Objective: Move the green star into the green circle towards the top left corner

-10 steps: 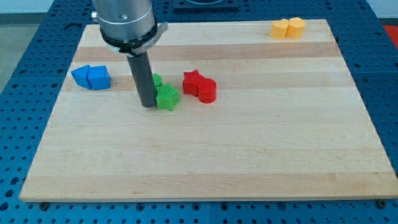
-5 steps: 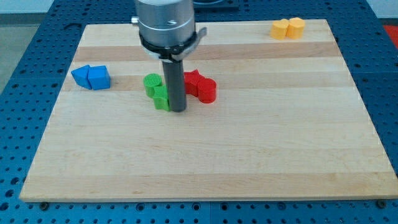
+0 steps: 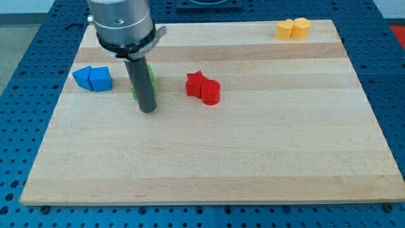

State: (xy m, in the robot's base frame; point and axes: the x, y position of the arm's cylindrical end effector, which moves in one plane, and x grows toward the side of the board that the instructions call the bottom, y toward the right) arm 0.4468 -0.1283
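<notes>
My dark rod stands left of the board's middle, and my tip (image 3: 147, 110) rests on the wood. Only slivers of green show behind the rod: a strip on its right side (image 3: 152, 78) and a bit on its left side (image 3: 133, 90). I cannot tell which sliver is the green star and which is the green circle. Both lie just above my tip, toward the view's top.
Two blue blocks (image 3: 92, 78) sit together at the left edge. A red star (image 3: 197, 82) and a red cylinder (image 3: 211, 92) touch each other right of my rod. Two yellow blocks (image 3: 293, 29) sit at the top right corner.
My rod swung from the green blocks' left to their right, then back left. The green blocks have shifted left and toward the top and are now mostly hidden behind the rod.
</notes>
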